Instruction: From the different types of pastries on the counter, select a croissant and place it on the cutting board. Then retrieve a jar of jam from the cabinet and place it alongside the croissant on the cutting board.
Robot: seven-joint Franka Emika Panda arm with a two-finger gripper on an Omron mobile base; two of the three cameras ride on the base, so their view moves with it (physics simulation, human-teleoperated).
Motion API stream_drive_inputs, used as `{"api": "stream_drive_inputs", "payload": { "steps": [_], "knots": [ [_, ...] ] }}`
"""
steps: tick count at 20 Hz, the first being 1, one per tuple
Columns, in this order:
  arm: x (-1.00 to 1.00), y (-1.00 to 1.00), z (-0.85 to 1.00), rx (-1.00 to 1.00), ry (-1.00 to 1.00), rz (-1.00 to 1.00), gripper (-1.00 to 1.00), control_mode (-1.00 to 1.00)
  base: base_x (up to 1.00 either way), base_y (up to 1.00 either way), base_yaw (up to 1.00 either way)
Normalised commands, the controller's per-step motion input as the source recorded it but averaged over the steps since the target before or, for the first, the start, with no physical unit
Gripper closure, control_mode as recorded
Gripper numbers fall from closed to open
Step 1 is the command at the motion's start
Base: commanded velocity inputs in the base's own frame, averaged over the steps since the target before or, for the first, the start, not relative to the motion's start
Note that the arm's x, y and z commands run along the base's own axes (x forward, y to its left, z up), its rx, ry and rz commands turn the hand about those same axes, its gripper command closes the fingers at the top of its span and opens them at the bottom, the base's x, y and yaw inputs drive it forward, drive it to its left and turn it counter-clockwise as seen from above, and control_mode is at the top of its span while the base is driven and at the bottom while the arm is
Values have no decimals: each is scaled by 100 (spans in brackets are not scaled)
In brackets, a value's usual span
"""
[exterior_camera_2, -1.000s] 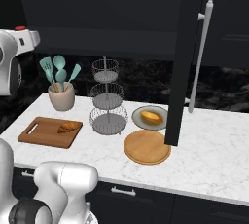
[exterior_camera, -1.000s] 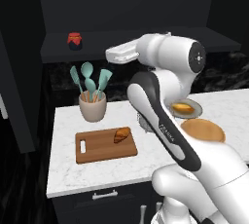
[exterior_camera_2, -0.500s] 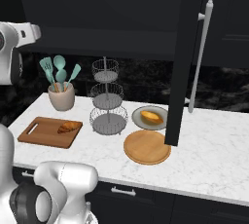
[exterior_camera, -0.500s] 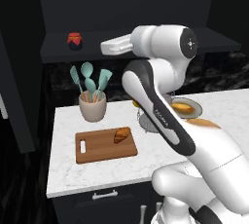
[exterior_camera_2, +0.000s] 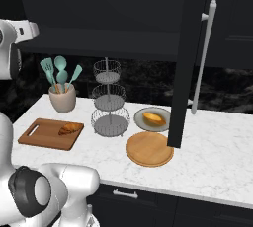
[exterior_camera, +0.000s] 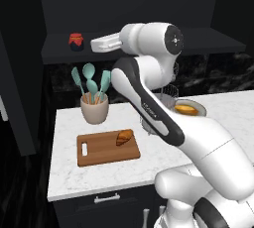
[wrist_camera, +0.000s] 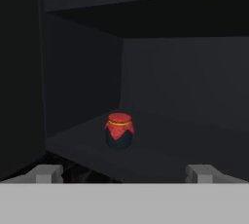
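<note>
The arm has swung up and left toward the cabinet (exterior_camera: 30,73) shelf. The gripper (wrist_camera: 124,173) now faces the jar of jam (wrist_camera: 119,130), fingers wide apart, holding nothing. The jar sits near the shelf's left end, not yet reached. The croissant (exterior_camera: 124,137) already lies on the cutting board (exterior_camera: 99,152) on the desk (exterior_camera: 74,177), so only the jam is left.

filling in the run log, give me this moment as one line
phase: reaching for jar of jam | gripper: open, short of jar | jar: upright on cabinet shelf | croissant: on cutting board
</note>
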Motion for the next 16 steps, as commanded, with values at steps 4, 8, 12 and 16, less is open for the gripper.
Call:
{"api": "stream_drive_inputs", "payload": {
  "steps": [4,8,12,16],
  "knots": [
    [22,8,-2,0,0,0,-100,-100,0,0,0],
    [15,8,-9,0,0,0,-100,-100,0,0,0],
    [18,7,-13,0,0,0,-100,-100,0,0,0],
    [21,5,-11,0,0,0,-100,-100,0,0,0]
  ]
}}
